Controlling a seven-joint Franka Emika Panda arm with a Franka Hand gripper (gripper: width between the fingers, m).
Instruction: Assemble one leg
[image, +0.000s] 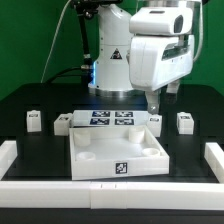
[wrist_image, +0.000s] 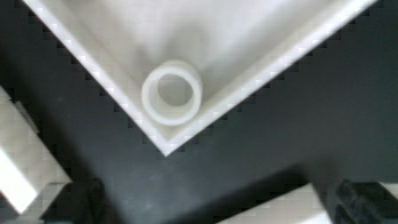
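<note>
Four small white legs stand on the black table: two at the exterior view's left (image: 34, 120) (image: 62, 123) and two at its right (image: 157, 119) (image: 184, 121). The large white square panel (image: 100, 145) lies in the middle, a tag on its front edge. My gripper (image: 156, 104) hangs above the panel's near right corner, well in front of the nearer right leg. The wrist view shows that panel corner (wrist_image: 107, 40) with its round hole (wrist_image: 173, 90). My gripper (wrist_image: 210, 205) is open and empty, and its dark fingers (wrist_image: 365, 200) stand apart at the picture's edges. No leg shows in the wrist view.
The marker board (image: 110, 118) lies flat behind the panel. A white raised rim (image: 110, 192) runs along the table's front and both sides. The robot base (image: 112, 60) stands at the back.
</note>
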